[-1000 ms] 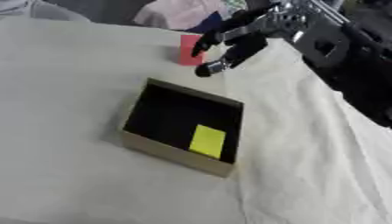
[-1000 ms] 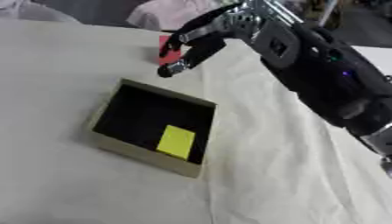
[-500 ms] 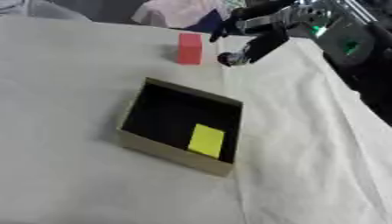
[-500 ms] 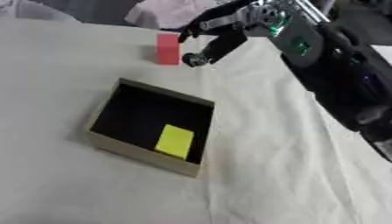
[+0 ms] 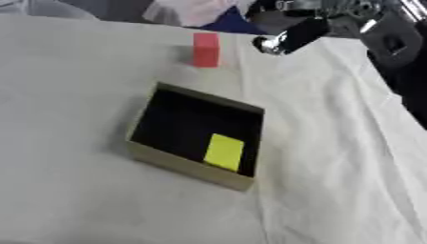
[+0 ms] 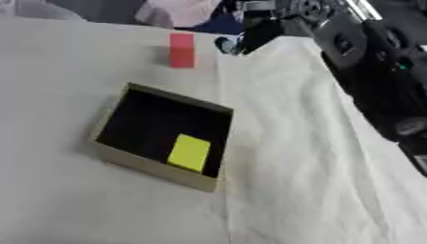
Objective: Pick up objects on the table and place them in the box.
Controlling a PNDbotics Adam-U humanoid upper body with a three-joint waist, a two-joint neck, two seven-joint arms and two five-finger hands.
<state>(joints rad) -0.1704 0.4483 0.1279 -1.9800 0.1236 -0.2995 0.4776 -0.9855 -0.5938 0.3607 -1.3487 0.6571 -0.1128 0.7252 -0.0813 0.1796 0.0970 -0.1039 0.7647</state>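
Your right hand (image 5: 288, 38) hangs just right of the upright red block (image 5: 205, 49), not touching. Can't tell how your fingers are set. Box (image 5: 179, 164) sits nearer you.

Looks like a lab or test bench, not a home. Table (image 5: 75, 95) is draped in a wrinkled white cloth (image 5: 333, 143) as a staged work surface. Bundled fabric, pink and dark blue (image 5: 196, 12), is dumped past the far edge at 12 o'clock. No furnishings can be made out.

White cloth (image 5: 333, 143) covers table; crumpled fabric (image 5: 188, 9) behind.
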